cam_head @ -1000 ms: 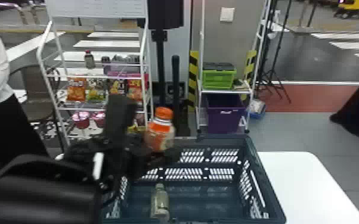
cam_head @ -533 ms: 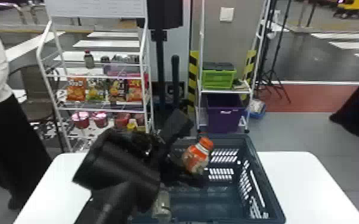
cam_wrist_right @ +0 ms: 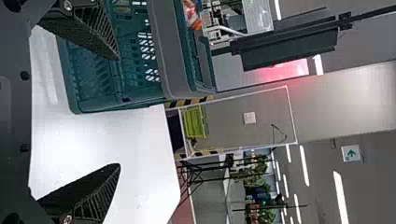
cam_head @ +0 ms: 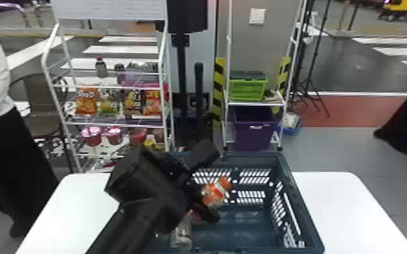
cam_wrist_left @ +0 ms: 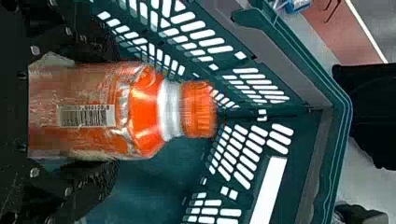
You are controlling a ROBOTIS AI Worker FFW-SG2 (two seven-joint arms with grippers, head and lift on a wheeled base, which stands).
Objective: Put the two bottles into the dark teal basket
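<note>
The orange bottle [cam_head: 213,195] is being let go from between the two fingers of the left gripper [cam_head: 214,185], tipped over the inside of the basket [cam_head: 302,209], with its cap away from the gripper. A see-through bottle [cam_head: 182,236] is in the basket, near the orange one. The basket sits on a white table [cam_head: 344,206], and the right gripper [cam_wrist_right: 116,112] has its fingers wide apart with nothing between them.

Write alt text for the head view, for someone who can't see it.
The robot's left gripper is releasing an orange-capped bottle, tilted, over a dark teal basket on a white table. A clear bottle is inside; behind stands a white rack of snacks.
</note>
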